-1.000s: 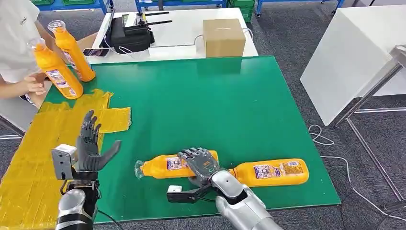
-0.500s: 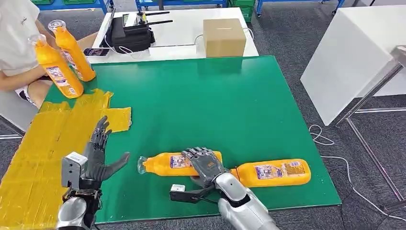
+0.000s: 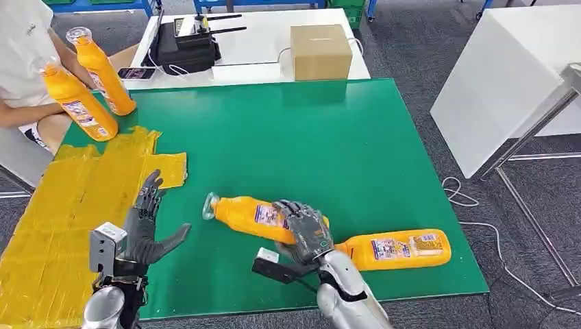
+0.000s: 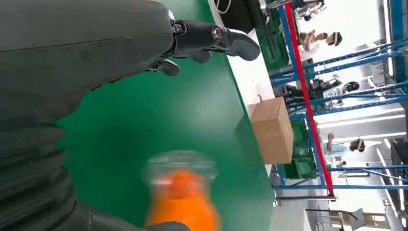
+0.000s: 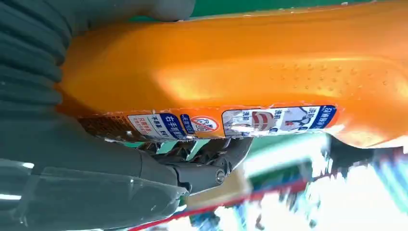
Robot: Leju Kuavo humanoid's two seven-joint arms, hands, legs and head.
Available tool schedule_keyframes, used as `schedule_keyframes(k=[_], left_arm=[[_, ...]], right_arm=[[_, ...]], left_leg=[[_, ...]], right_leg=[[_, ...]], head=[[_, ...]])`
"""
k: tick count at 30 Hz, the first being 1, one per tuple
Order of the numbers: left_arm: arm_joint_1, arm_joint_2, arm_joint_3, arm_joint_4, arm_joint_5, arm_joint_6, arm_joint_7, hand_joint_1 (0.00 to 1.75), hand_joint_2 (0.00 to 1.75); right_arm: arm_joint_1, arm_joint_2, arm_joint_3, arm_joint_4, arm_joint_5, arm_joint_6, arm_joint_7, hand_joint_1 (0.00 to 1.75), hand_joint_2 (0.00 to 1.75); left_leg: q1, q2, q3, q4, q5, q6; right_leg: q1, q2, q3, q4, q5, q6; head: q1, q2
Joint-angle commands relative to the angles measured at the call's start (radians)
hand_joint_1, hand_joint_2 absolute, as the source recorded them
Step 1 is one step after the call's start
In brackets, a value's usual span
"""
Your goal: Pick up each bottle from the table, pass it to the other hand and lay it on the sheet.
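A: What lies on the green mat-covered table [image 3: 384, 137]?
B: A yellow sheet [image 3: 62, 205] at its left; near the front edge a second orange bottle [image 3: 397, 248].
A: The hands?
B: The right hand [image 3: 306, 229] grips an orange plastic bottle [image 3: 246, 212], its blue-and-white label's writing too small to read; the left hand [image 3: 145, 226] is spread, holding nothing.

The right hand [image 3: 306, 232] grips an orange bottle [image 3: 255, 214] whose capped end tilts up off the green table [image 3: 329, 137], beside a second orange bottle [image 3: 397, 248] lying flat. The left hand [image 3: 147, 226] hovers with fingers spread at the edge of the yellow sheet [image 3: 62, 205]. At the far left corner a person [image 3: 20, 62] sits by two upright orange bottles [image 3: 85, 79].
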Motion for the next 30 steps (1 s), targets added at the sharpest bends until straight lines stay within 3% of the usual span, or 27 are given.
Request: schedule_keyframes(k=[1,7,11,18,22,26,27,30], left_arm=[[-0.071,0.022,-0.080,0.094,0.011,-0.006,0.004,0.00,1.75],[-0.142,0.022,-0.146,0.188,0.034,-0.023,0.014,0.00,1.75],[-0.196,0.017,-0.226,0.249,0.050,-0.052,0.016,0.00,1.75],[-0.200,0.019,-0.238,0.249,0.055,-0.051,0.017,0.00,1.75],[-0.247,0.013,-0.285,0.293,0.103,-0.103,0.025,0.00,1.75],[-0.304,-0.005,-0.299,0.340,0.170,-0.117,0.035,0.00,1.75],[-0.312,-0.006,-0.301,0.347,0.178,-0.116,0.037,0.00,1.75],[-0.325,-0.008,-0.308,0.358,0.198,-0.115,0.042,0.00,1.75]], right_arm=[[0.014,0.051,-0.244,-0.172,-0.182,-0.083,-0.155,1.75,1.75],[0.012,0.095,-0.313,-0.220,-0.409,-0.060,-0.334,1.75,1.75],[-0.011,0.119,-0.338,-0.183,-0.582,0.085,-0.415,1.75,1.75],[-0.019,0.121,-0.341,-0.166,-0.590,0.092,-0.422,1.75,1.75],[-0.062,0.141,-0.335,-0.072,-0.699,0.245,-0.442,1.75,1.75],[-0.128,0.142,-0.168,0.110,-0.796,0.252,-0.451,1.75,1.75],[-0.138,0.142,-0.128,0.139,-0.810,0.238,-0.457,1.64,1.75],[-0.168,0.142,0.015,0.224,-0.848,0.204,-0.444,1.75,1.75]], left_leg=[[0.000,-0.004,0.001,0.000,-0.001,0.000],[0.000,-0.004,0.000,0.000,0.000,0.000],[0.000,-0.003,-0.002,0.000,0.000,0.000],[0.000,-0.002,0.000,0.000,-0.001,0.001],[0.000,-0.002,0.000,0.000,-0.001,0.000],[0.001,0.000,0.000,0.000,-0.001,0.000],[0.001,0.001,-0.002,0.000,0.000,0.000],[0.001,0.003,0.000,0.000,-0.001,0.000]], right_leg=[[0.000,-0.005,0.002,0.000,-0.002,0.000],[0.000,-0.006,0.001,0.000,-0.002,0.000],[0.000,-0.004,-0.001,0.000,-0.001,0.000],[0.001,-0.003,0.001,-0.001,-0.002,0.000],[0.000,-0.003,0.001,-0.001,-0.002,0.000],[0.001,-0.001,0.000,-0.001,0.000,0.000],[0.001,0.001,-0.002,-0.001,0.000,0.000],[0.001,0.002,-0.001,-0.001,0.000,0.000]], head=[[0.000,0.000],[0.000,0.000],[0.000,0.000],[0.000,0.000],[0.000,0.000],[0.000,0.000],[0.000,0.000],[0.000,0.000]])
